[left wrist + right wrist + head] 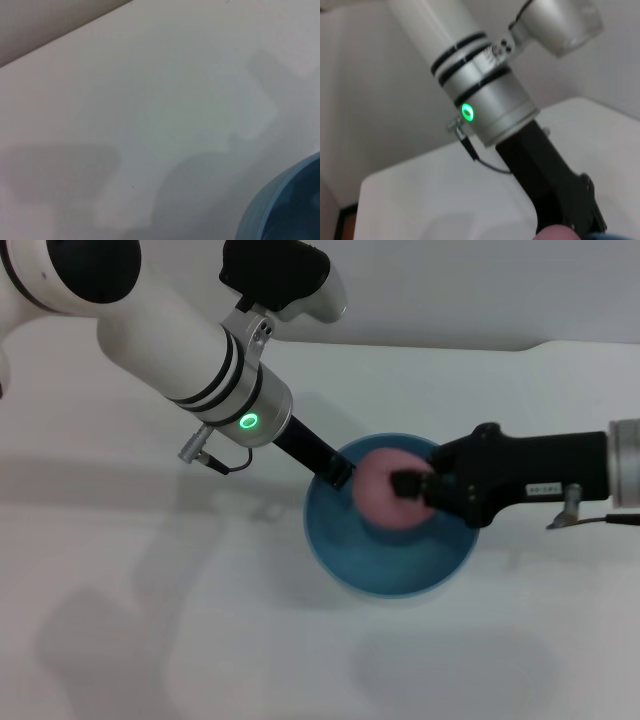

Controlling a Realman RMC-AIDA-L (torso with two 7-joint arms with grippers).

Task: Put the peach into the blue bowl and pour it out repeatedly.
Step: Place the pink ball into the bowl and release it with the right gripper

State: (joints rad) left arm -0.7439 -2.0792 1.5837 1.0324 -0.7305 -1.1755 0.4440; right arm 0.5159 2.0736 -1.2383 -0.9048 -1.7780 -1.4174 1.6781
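The light-blue bowl [400,575] stands on the white table in the middle of the head view. My right gripper [405,485] reaches in from the right and is shut on the pink peach [378,490], holding it just over the bowl's far inside. My left gripper [340,475] comes down from the upper left and is shut on the bowl's far-left rim. The left wrist view shows only a piece of the bowl's rim [282,205]. The right wrist view shows the top of the peach [557,233] and the left arm's black gripper body [555,190].
The white table [150,640] spreads all around the bowl. Its far edge [560,342] runs along the back right. The left arm's white forearm with a green light [248,421] hangs over the table's back left.
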